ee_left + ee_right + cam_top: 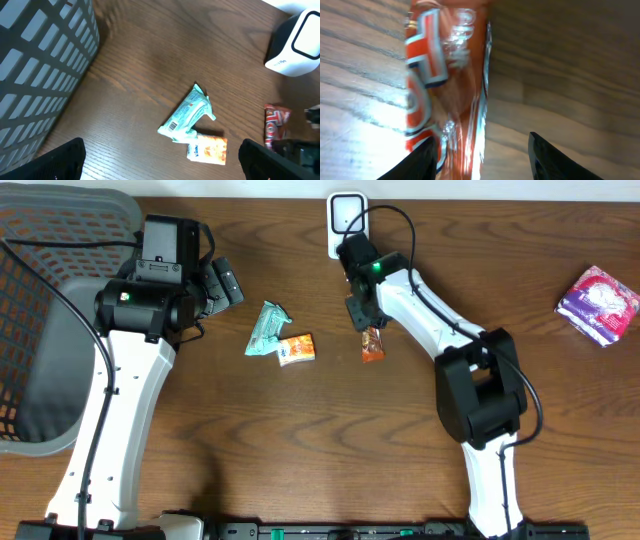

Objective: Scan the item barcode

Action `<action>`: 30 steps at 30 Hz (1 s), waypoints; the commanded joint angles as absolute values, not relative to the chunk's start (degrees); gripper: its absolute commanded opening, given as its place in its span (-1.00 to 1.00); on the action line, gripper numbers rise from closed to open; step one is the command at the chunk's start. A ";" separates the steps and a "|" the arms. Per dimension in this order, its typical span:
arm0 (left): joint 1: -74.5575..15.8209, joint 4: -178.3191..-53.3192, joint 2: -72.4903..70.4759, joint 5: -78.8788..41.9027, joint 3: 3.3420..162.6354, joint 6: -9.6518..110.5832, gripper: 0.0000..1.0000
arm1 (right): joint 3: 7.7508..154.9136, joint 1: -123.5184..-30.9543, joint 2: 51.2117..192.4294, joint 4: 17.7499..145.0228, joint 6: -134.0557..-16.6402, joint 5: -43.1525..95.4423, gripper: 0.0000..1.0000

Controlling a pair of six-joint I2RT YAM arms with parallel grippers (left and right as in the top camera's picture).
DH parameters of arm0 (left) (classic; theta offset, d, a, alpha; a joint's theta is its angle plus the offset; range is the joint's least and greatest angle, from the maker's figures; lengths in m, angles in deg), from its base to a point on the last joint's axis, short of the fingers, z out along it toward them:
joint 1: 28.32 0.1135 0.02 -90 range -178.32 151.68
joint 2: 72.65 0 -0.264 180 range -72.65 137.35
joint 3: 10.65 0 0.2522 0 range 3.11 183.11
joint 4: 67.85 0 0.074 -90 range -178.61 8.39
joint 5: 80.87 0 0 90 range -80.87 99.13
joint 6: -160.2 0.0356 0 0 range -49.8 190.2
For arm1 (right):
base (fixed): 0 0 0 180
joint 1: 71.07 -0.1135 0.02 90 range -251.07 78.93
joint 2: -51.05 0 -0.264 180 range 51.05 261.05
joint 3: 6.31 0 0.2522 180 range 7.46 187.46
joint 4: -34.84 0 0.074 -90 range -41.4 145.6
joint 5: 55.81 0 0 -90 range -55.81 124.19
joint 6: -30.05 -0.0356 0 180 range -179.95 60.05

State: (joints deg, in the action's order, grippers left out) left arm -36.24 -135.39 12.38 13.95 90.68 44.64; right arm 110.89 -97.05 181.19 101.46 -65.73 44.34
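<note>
overhead view: the right gripper (361,317) hangs over the scanner-side end of the red-orange snack bar (372,344), which appears to lie on the table (300,440) a short way on the robot's side of the white scanner (345,220); the bar's long axis runs roughly from the scanner towards the robot, slightly tilted. right wrist view: the wrapper sits between the two fingers (426,160), close against one of them, with bare wood showing between its other edge and the opposite finger. the jaws are therefore apart and wider than the bar, not clamped on it; whether the nearer finger touches the wrapper cannot be told. the left gripper (225,280) stands with its jaws fully apart and empty beside the grey basket (60,240), well apart from the bar, with the teal packet (267,328) and the orange packet (296,349) between them. the right arm is clearly the nearer one. judged from this layout, the coming move is a closure across the bar's narrow width, then a short carry to the scanner, which stands at the far table edge. open wood lies to the right of the bar; the purple packet (598,304) is far off near the right edge. no barcode is visible on the bar
</note>
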 commanded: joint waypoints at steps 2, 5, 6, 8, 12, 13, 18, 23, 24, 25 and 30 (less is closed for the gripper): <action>-36.00 -135.57 12.69 14.25 91.10 44.18 0.96 | 110.72 -96.50 183.77 101.37 -64.07 38.22 0.08; -36.00 -135.57 12.69 14.25 91.10 44.18 0.96 | 111.37 -96.79 183.47 102.27 -65.05 44.36 0.17; -36.00 -135.57 12.69 14.25 91.10 44.18 0.95 | 112.14 -96.79 182.99 103.36 -66.34 46.99 0.18; -36.00 -135.57 12.69 14.25 91.10 44.18 0.96 | 114.17 -96.79 181.89 105.59 -66.61 48.87 0.22; -36.00 -135.57 12.69 14.25 91.10 44.18 0.96 | 120.84 -97.03 179.05 111.63 -66.58 48.52 0.25; -36.00 -135.57 12.69 14.25 91.10 44.18 0.96 | 121.98 -97.36 178.68 112.52 -66.47 48.12 0.25; -36.00 -135.57 12.69 14.25 91.10 44.18 0.95 | 123.20 -100.15 178.24 114.20 -63.04 43.99 0.26; -36.00 -135.57 12.69 14.25 91.10 44.18 0.96 | 116.90 -101.42 178.66 109.64 -63.72 46.48 0.27; -36.00 -135.57 12.69 14.25 91.10 44.18 0.96 | 115.37 -101.46 178.68 108.57 -65.18 48.49 0.26; -36.00 -135.57 12.69 14.25 91.10 44.18 0.96 | 113.76 -101.44 178.68 107.47 -67.20 51.40 0.25; -36.00 -135.57 12.69 14.25 91.10 44.18 0.96 | 107.79 -100.26 178.68 103.04 -68.53 53.48 0.26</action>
State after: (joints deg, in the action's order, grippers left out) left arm -36.24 -135.39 12.38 13.93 90.68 44.64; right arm 110.81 -101.57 178.70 104.74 -66.78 50.64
